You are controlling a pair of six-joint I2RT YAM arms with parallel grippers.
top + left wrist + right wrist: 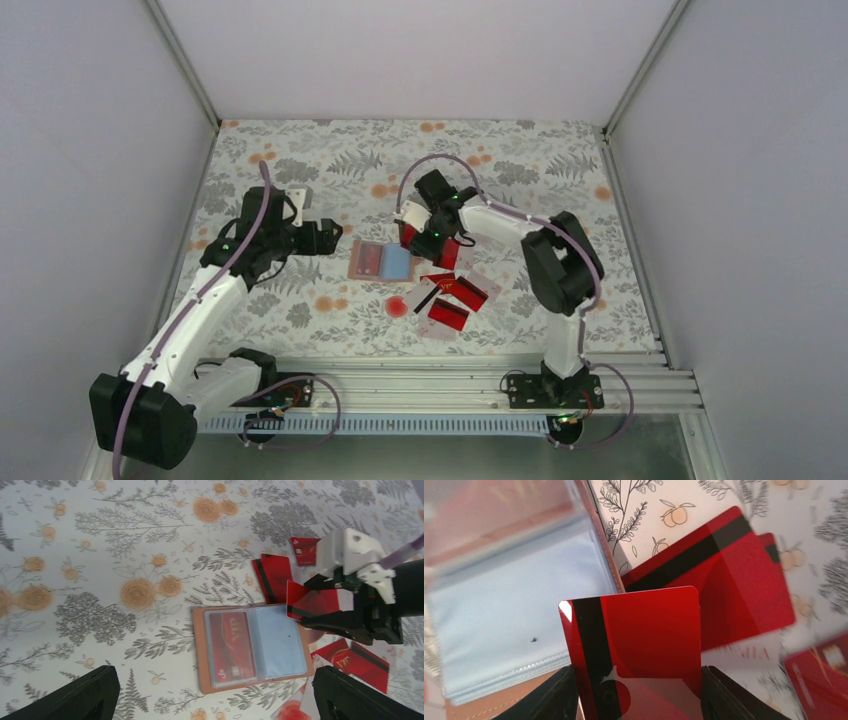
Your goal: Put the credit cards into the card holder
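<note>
- Right wrist: right gripper [639, 700] is clamping a red card [644, 630], with the card holder [499, 615] lying open just below
- Opposite, left gripper [328, 238] is hovering, jaws wide apart

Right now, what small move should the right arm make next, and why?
Probably ease the held card into the holder's empty blue pocket: the right jaws grip it by the holder's edge, and the other pocket already holds a VIP card.

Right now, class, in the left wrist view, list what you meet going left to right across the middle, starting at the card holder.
card holder tan edge → VIP card → empty blue pocket → red card in the right gripper
</note>
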